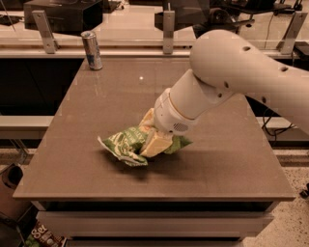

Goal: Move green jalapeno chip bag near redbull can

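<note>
The green jalapeno chip bag (pixel 121 144) is a crumpled light-green foil bag near the front middle of the brown table (pixel 227 159). My gripper (pixel 150 136) comes down from the right on the white arm. Its cream fingers (pixel 155 144) are closed on the bag's right part, and the bag's left end juts out with a shadow beneath it. The redbull can (pixel 91 50) stands upright at the table's far left corner, well away from the bag and gripper.
A low rail with metal posts (pixel 168 32) runs behind the table's far edge. Dark boxes (pixel 63 14) sit beyond it. The white arm (pixel 241 72) covers the table's right side. A bin (pixel 12 185) and a snack bag lie on the floor at the left.
</note>
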Controlling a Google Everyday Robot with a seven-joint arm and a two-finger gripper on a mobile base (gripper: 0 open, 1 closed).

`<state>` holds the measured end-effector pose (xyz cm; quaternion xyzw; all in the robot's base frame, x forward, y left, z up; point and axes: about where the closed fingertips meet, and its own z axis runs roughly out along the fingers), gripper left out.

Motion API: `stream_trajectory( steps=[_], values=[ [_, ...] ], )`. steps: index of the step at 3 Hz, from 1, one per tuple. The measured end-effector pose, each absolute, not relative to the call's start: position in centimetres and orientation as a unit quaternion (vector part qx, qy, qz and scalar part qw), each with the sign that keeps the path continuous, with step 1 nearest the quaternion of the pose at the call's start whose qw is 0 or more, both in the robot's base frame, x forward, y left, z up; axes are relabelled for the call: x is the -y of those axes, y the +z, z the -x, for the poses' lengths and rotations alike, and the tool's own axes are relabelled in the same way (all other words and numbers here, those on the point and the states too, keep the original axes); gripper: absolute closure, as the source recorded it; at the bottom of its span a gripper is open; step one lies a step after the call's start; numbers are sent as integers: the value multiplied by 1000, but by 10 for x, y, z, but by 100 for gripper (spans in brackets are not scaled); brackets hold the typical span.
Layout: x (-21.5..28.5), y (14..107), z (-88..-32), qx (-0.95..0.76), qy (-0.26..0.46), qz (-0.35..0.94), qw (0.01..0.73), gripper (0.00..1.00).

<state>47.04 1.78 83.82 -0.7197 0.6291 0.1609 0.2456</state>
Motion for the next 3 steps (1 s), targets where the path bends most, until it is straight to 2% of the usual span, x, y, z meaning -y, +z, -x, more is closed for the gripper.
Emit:
stream_trajectory(
  steps=[3],
  values=[
    [27,897,-553,-642,88,703,294,100]
  ],
)
